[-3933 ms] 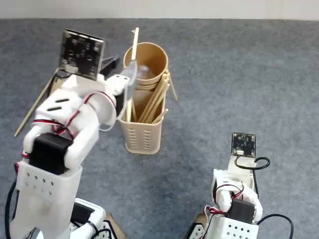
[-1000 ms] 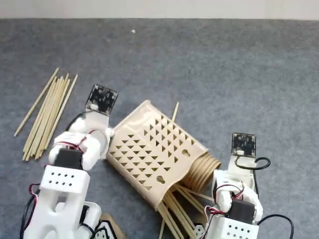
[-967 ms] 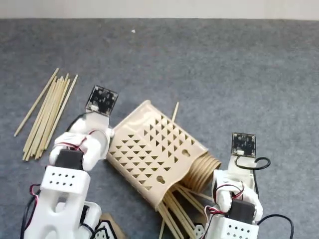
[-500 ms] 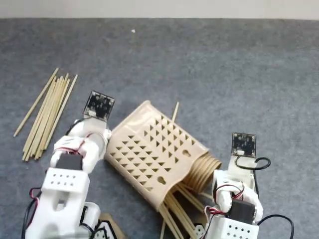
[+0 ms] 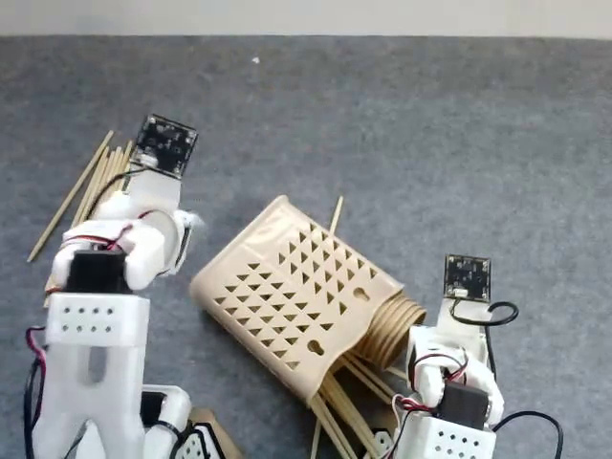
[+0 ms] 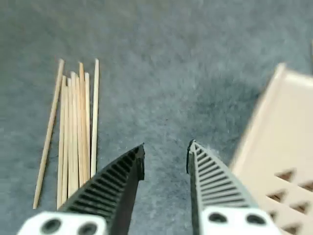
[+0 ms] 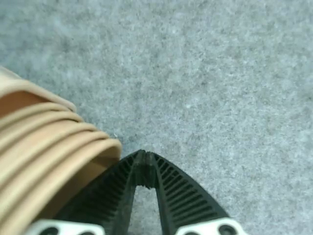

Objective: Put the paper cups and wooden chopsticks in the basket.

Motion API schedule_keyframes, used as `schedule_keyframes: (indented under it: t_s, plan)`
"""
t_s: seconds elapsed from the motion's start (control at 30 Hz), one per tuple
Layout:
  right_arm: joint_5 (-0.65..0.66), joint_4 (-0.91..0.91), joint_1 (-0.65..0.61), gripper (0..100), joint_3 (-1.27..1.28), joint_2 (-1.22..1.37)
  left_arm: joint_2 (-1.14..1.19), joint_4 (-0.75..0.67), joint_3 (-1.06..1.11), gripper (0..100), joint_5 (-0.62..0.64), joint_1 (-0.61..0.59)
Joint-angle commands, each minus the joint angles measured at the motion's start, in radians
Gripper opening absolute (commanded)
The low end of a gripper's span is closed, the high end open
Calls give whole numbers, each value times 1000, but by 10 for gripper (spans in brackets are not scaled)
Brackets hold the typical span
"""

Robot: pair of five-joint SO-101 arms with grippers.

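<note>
The beige perforated basket (image 5: 296,306) lies tipped on its side in the middle of the grey carpet. A stack of paper cups (image 5: 394,327) pokes out of its mouth, and several wooden chopsticks (image 5: 337,421) spill from it toward the near edge. Another bundle of chopsticks (image 5: 88,210) lies loose at the left. My left gripper (image 6: 166,147) hangs open over bare carpet, between that bundle (image 6: 73,132) and the basket's base (image 6: 274,142), holding nothing. My right gripper (image 7: 145,156) is shut and empty, close beside the cups' rims (image 7: 44,152).
A single chopstick (image 5: 336,212) sticks out from behind the basket. The left arm (image 5: 115,258) stands over the near end of the loose bundle. The right arm (image 5: 457,382) sits folded at the near right. Open carpet stretches across the far side and the right.
The basket, upright with cups and chopsticks earlier, now lies on its side. Over the last second the left arm pulled away from it toward the loose chopsticks. The right arm stayed still.
</note>
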Motion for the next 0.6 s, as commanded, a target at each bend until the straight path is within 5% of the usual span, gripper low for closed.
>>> schedule_keyframes:
  t_s: [0.0,0.57]
  plan:
    - [-9,4,7,5,136,-12,2,51,-25,174,-8,61]
    - [-9,4,7,5,136,-12,67,-81,182,174,-9,105]
